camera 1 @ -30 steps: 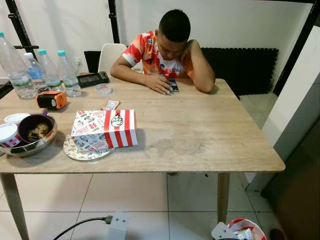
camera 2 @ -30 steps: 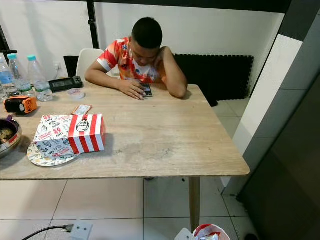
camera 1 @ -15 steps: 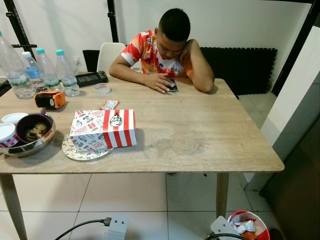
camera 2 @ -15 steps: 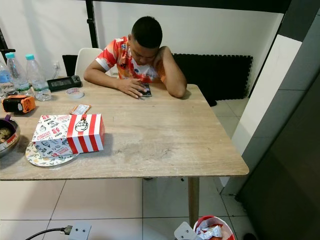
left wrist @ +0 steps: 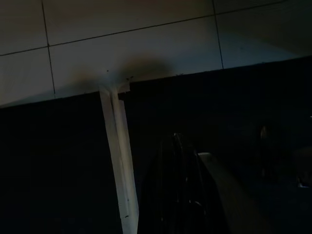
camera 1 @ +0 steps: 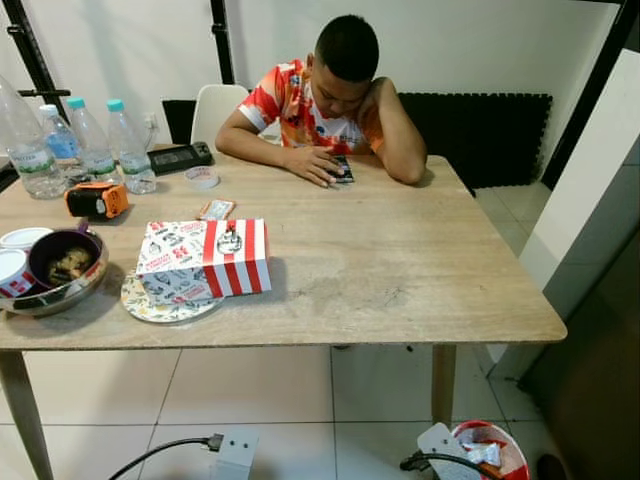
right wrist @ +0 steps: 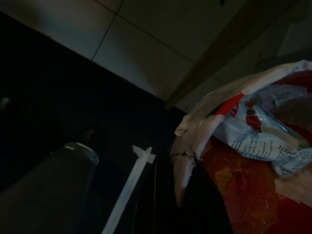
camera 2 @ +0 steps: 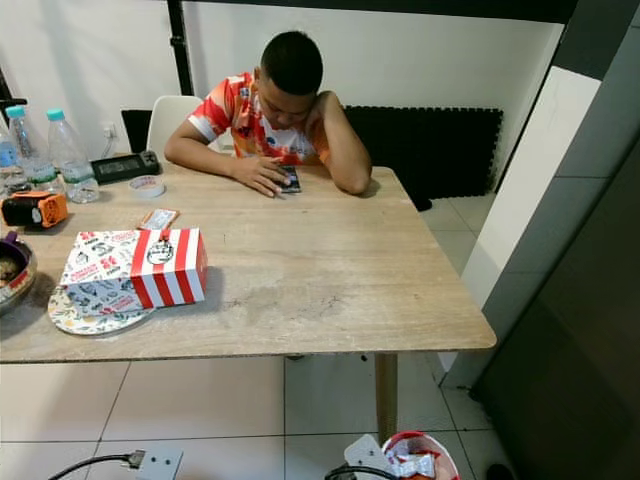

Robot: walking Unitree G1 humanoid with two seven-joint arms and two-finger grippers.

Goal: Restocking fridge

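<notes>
Wooden table [camera 1: 400, 270] with a person [camera 1: 325, 110] seated at the far edge, bent over a phone [camera 1: 343, 170]; red-and-white striped food box [camera 1: 205, 258] on a plate [camera 1: 150, 303] near the front left corner, water bottles [camera 1: 90, 145] at the far left corner. Red bucket [right wrist: 253, 185] with a crumpled wrapper [right wrist: 258, 136] above the tiled floor below the front right corner, held by the right gripper [right wrist: 190, 204]. Left gripper [left wrist: 178, 195] hanging in shadow over floor tiles, its state impossible to tell.
</notes>
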